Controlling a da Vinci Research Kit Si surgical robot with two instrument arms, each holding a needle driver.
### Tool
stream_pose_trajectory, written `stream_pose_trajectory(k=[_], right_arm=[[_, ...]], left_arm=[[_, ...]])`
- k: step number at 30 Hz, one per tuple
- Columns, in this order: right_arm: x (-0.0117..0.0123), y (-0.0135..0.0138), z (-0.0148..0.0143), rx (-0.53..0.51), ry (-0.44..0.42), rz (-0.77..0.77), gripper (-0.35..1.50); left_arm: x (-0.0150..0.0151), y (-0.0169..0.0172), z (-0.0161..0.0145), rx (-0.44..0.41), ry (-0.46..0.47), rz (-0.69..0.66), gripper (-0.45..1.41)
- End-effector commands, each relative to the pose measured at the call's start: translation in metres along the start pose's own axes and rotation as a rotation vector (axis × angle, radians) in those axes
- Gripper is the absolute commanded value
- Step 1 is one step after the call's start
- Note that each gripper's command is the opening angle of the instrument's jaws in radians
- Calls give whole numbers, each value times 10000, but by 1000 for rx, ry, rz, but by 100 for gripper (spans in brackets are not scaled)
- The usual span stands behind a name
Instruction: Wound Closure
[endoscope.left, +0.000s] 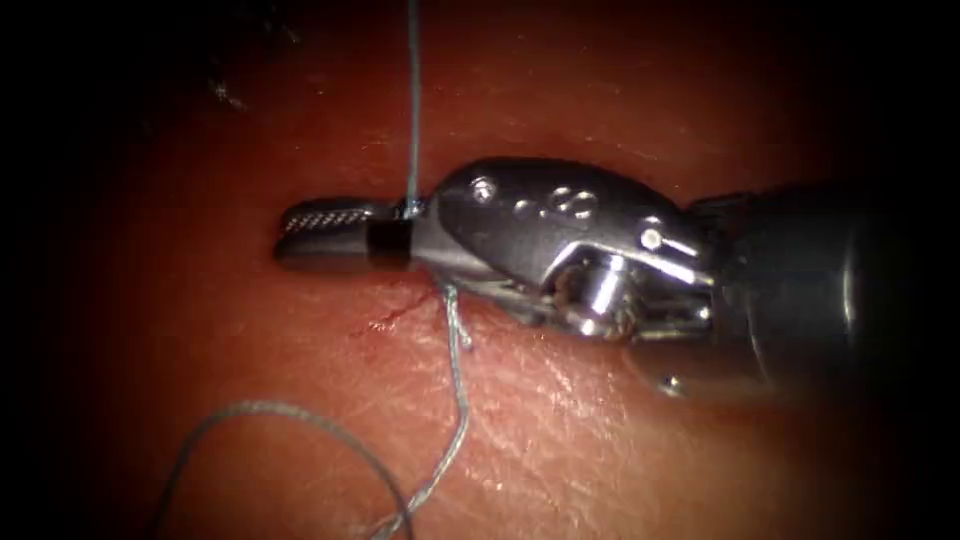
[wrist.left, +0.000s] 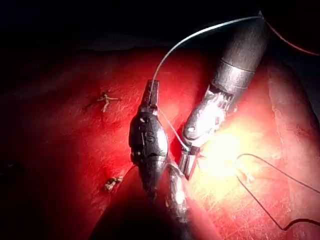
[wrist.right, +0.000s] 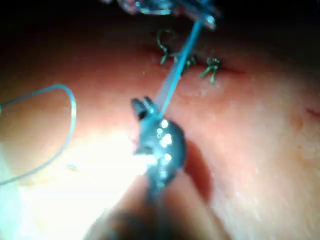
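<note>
Thread (endoscope.left: 413, 120) runs taut from our right tool (endoscope.left: 330, 235), whose jaws are parted above the tissue (endoscope.left: 620, 450) with it round their base.
In the left wrist view our left tool (wrist.left: 152, 92) grips thread; in the right wrist view knotted stitches (wrist.right: 187, 60) sit beyond. We judge overpulling could snap it.

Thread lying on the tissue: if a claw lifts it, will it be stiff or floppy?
Probably floppy: the loose thread lies in soft loops on the tissue. Under pull it likely goes straight: it runs taut between the right claw and the left claw, only the left one shut on it.
</note>
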Motion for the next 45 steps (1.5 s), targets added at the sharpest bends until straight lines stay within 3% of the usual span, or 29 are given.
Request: stream_pose_trajectory(k=[1,11,20,31,32,33,34,35,37,45], right_arm=[[-3,-1,8,2,1,-10,-35],[3,-9,-1,11,-18,-41,-35],[-9,-6,1,28,-32,-50,-35],[-10,-11,13,62,-11,-59,-35],[-9,-10,15,56,-10,-59,-3],[-8,-10,17,33,-2,-60,66],[-8,-9,18,-8,12,-59,103],[-7,-8,20,-47,22,-58,120],[-7,-5,21,-73,36,-43,136],[-8,-5,20,-73,36,-38,133]], left_arm=[[-7,0,5,-2,1,-1,-45],[-8,-1,2,-7,2,-1,-45],[13,-24,-24,24,-8,3,-45],[10,-8,-6,20,-4,10,-45],[8,-8,-5,21,-4,13,-45],[5,-7,-4,19,-4,15,-45],[3,-6,-3,16,-3,17,-45],[2,-6,-3,17,-3,18,-45],[2,-6,-2,17,-3,19,-45],[2,-6,-3,13,-2,18,-45]])
